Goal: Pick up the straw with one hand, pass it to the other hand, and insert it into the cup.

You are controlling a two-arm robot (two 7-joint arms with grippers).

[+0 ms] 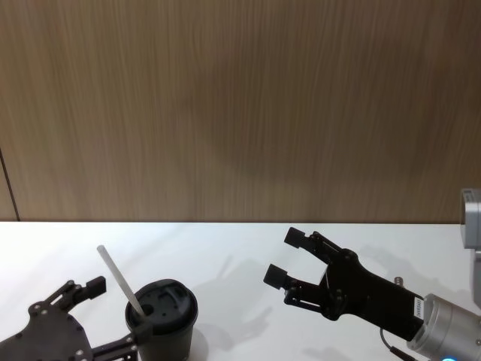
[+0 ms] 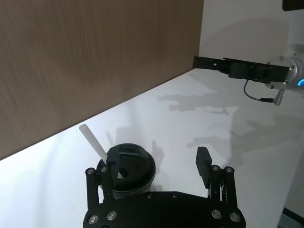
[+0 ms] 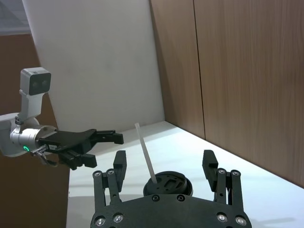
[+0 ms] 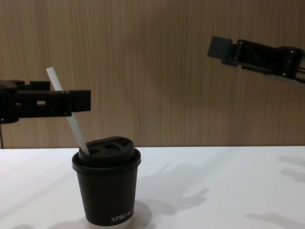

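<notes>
Both pincers spread apart, straw standing in the cup.

My left pincer (image 1: 113, 316), all black, sits at about 7 o'clock in the head view with its fingers wide apart beside the cup (image 1: 161, 320), touching nothing I can make out; its lower finger is cut off by the frame edge. My right pincer (image 1: 289, 259), on the silver wrist, hovers well apart at 4 o'clock, fingers separated and empty. Inside the cup's domed lid the white straw (image 1: 120, 283) leans toward 11 o'clock, its lower end hidden. Everything rests on the white surface (image 1: 240, 256).
</notes>
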